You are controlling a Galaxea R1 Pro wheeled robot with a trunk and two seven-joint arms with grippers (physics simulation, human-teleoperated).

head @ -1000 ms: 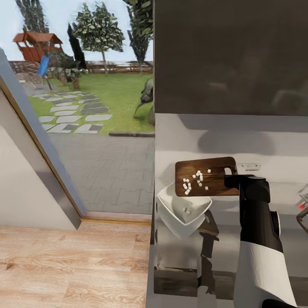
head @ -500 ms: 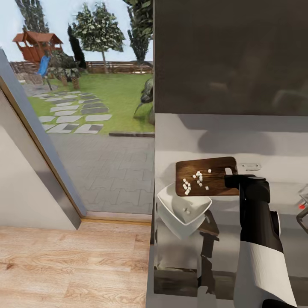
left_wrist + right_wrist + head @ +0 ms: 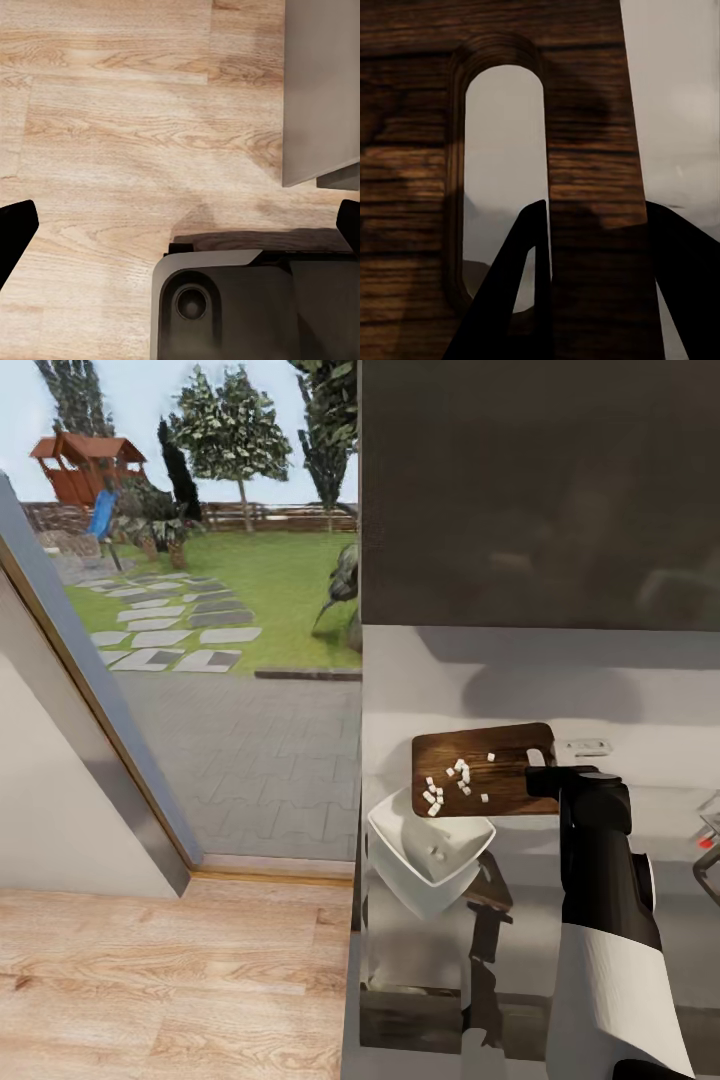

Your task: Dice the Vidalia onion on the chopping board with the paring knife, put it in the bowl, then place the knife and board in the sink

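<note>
Wooden chopping board (image 3: 480, 772), clamped at its handle end by the right gripper (image 3: 541, 770), is held tilted over the bowl (image 3: 430, 850), so steeper tilting is advised to slide the diced onion (image 3: 450, 780) in.

No text, label, brand, number or sign could be read anywhere in these views
</note>
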